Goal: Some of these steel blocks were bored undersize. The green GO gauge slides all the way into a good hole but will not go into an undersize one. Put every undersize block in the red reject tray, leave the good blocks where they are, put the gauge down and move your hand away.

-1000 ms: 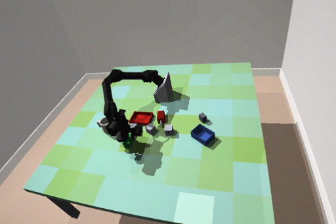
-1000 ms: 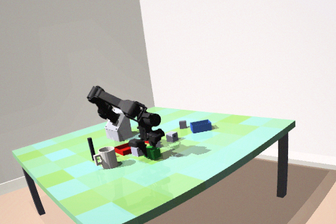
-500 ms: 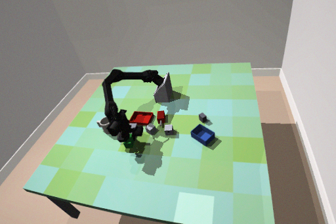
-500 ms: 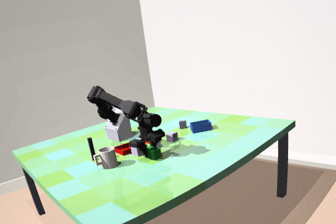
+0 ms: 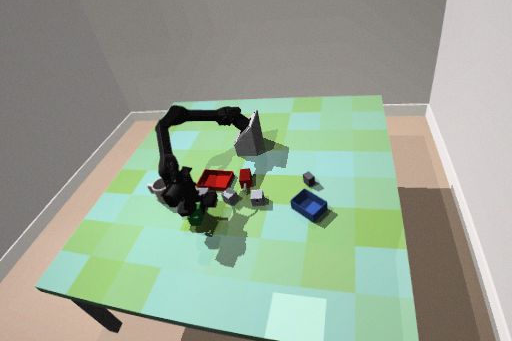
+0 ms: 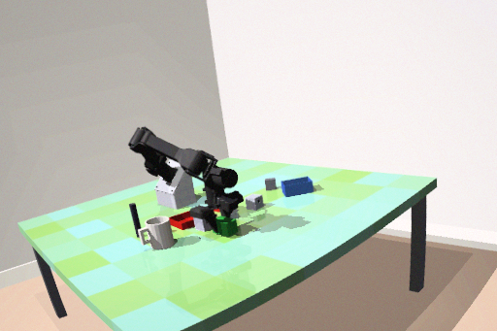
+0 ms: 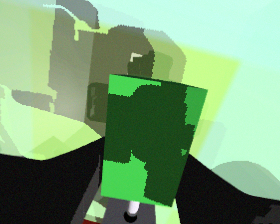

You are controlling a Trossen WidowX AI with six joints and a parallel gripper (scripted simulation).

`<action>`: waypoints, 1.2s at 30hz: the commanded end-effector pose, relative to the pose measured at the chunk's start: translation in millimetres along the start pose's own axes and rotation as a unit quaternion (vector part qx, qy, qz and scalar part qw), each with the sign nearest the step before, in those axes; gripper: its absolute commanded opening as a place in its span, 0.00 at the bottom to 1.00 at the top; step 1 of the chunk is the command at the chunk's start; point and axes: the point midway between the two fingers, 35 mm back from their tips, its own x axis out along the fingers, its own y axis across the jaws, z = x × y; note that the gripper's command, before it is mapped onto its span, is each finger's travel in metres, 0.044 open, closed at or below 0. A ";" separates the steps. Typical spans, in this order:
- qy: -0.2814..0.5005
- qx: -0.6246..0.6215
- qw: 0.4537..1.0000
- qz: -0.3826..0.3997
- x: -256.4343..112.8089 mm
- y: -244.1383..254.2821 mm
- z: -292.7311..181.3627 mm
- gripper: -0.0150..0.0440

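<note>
Block bore [image 7: 130, 216] depth (around the pin) is hidden.

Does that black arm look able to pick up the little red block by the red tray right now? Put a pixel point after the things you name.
Probably not yet: its tool [image 7: 143, 141] is shut on the green gauge [image 5: 195, 215] [image 6: 226, 226] [image 7: 146, 140]. Once that is put down, the red block [image 5: 245, 177] seems reachable, lying just beside the tray [image 5: 216, 188].

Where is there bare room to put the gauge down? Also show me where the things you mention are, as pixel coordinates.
Between the blue tray [image 5: 309, 205] [image 6: 297, 186] and the table's near edge in the top view looks open. It is crowded around the red tray [image 5: 215, 180] [image 6: 181, 221], with blocks and gripper [image 5: 199, 207] close by.
</note>
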 end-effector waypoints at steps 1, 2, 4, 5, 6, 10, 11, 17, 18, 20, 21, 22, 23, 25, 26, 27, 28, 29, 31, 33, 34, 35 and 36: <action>-0.006 0.000 1.000 0.002 -5.9 -0.9 3.9 0.25; -0.006 0.000 1.000 0.002 -6.4 -0.8 4.2 0.25; -0.006 0.000 1.000 0.002 -7.1 -0.6 4.9 0.25; -0.006 0.000 1.000 0.002 -7.2 -0.6 5.0 0.25; -0.006 0.000 1.000 0.002 -7.2 -0.6 5.0 0.25; -0.006 0.000 1.000 0.002 -7.2 -0.6 5.0 0.25; -0.006 0.000 1.000 0.002 -7.2 -0.6 5.0 0.25; -0.006 0.000 1.000 0.002 -5.1 2.5 4.0 0.25; -0.006 0.000 1.000 0.002 -4.5 3.3 3.7 0.25; -0.006 0.000 1.000 0.002 -3.3 5.1 3.0 0.25; -0.006 0.000 1.000 0.002 -2.8 5.8 2.7 0.25; -0.006 0.000 1.000 0.002 -2.4 6.3 2.5 0.25; -0.006 0.000 1.000 0.002 -2.3 6.4 2.5 0.25; -0.006 0.000 1.000 0.002 -2.3 6.4 2.5 0.25; -0.006 0.000 1.000 0.002 -2.3 6.4 2.5 0.25; -0.006 0.000 1.000 0.002 -2.3 6.4 2.5 0.25; -0.006 0.000 1.000 0.002 -2.5 6.1 2.5 0.25; -0.006 0.000 1.000 0.002 -2.7 5.8 2.6 0.25; -0.006 0.000 1.000 0.002 -3.3 4.7 2.8 0.25; -0.006 0.000 1.000 0.002 -4.1 3.3 3.0 0.25; -0.006 0.000 1.000 0.002 -4.5 2.6 3.1 0.25; -0.006 0.000 1.000 0.002 -4.8 2.0 3.1 0.25; -0.006 0.000 1.000 0.002 -5.1 1.5 3.2 0.25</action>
